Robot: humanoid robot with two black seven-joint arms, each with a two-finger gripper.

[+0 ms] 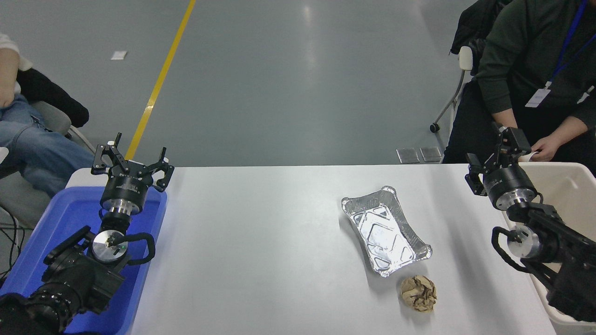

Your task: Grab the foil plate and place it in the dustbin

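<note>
Nearest, a crumpled brown paper ball (419, 292) on the white table (260, 242), just beside the near end of the foil plate (385, 231). Foil plate flat on the table right of centre, untouched, well apart from both grippers. At lower left, left gripper (131, 159) parked over the blue tray (65, 218), fingers spread, empty. At the right edge, right gripper (497, 156) raised above the far-left corner of the dustbin (565, 193), fingers apart, holding nothing. Beyond, a seated person's hand (545, 148) near that gripper.
</note>
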